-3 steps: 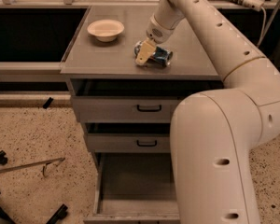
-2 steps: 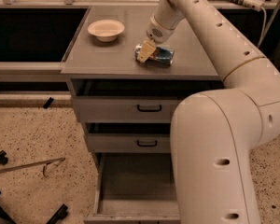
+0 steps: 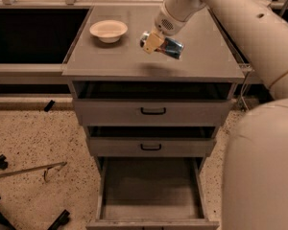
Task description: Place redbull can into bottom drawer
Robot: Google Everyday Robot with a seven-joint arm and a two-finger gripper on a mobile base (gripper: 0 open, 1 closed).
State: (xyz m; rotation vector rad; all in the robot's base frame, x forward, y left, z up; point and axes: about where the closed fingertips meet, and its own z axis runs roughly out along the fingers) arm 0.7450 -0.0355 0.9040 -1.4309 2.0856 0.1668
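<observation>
Although the gripper (image 3: 152,43) sits in plain sight over the middle of the tabletop (image 3: 110,61), we see only one pale, yellowish finger of it; the other is hidden behind the redbull can (image 3: 172,48). The jaws are clamped on that can, which lies tilted in the grip, its blue side and one shiny end showing. It hangs clear of the tabletop, with a soft shadow on the grey surface just below it. The arm (image 3: 230,8) reaches in from the upper right and is cut off by the top and right edges. Its bulky lower body (image 3: 269,176) fills the lower right corner and hides the floor beside the cabinet.

A cream bowl (image 3: 108,30) stands to the left of the can, apart from it; we make out its pale inside and its outer side. The top drawer (image 3: 152,111) and the middle drawer (image 3: 151,146), each with a black handle, stand slightly out, and the gaps above them are too dark to see into. The bottom drawer (image 3: 151,190) is pulled far out below them. Its front wall is cut off by the lower edge, and only its grey floor and tall sides show. At the far left, dark objects on the speckled floor (image 3: 38,128) are cropped and hard to identify.
</observation>
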